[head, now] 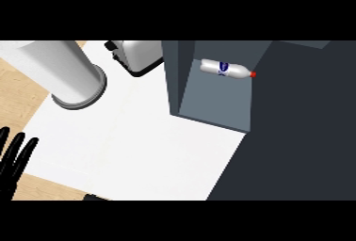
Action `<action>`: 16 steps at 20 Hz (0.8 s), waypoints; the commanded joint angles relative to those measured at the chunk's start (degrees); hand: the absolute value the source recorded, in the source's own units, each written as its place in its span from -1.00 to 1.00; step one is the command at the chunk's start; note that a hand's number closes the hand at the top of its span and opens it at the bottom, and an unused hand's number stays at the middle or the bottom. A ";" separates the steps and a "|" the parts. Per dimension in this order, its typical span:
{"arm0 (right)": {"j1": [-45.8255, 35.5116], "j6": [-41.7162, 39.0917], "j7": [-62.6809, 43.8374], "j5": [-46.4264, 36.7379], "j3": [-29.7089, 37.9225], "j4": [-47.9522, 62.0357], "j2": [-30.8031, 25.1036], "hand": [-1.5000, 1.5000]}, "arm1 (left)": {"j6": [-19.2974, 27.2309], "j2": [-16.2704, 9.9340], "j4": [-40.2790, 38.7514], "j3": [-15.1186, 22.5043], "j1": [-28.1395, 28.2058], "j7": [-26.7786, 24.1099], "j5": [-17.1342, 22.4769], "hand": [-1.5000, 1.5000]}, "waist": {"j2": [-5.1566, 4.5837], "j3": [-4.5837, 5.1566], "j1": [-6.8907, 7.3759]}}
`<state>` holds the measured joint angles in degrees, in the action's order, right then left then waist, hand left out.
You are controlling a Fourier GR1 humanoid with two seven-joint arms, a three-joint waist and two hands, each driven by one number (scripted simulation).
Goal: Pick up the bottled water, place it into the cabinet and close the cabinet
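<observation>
Bottled water (226,68) lies inside the cabinet (208,101); left robot hand (14,157) rests open.

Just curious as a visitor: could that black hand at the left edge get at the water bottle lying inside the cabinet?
Probably not as things stand. The left hand rests open at the far left, while the bottle lies inside the cabinet, across the white counter.

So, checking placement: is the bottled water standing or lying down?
Lying down: the bottled water rests on its side inside the cabinet, red cap pointing right.
</observation>
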<state>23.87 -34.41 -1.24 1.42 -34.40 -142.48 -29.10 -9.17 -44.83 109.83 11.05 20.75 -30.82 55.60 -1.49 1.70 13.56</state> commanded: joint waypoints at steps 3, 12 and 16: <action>-3.90 1.31 -5.20 -0.48 -4.64 -0.92 3.08 1.00 | -0.65 -0.41 0.00 -0.66 0.02 0.07 0.47 -1.00 | -0.43 0.08 -0.14; -1.75 -0.45 -3.75 5.13 -6.57 2.38 3.48 1.00 | -2.42 -0.82 -0.43 -1.59 -0.83 -0.17 1.23 -1.00 | -2.74 -0.07 2.27; -1.57 0.10 -3.33 6.70 -5.83 3.14 4.50 1.00 | -2.38 -1.49 -0.72 -2.51 -1.85 0.19 1.41 -1.00 | -3.29 -0.32 2.33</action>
<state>23.37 -35.53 -0.97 3.65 -33.72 -141.42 -28.21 -11.34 -45.83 109.28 9.19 19.61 -30.85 56.81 -3.85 1.78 15.40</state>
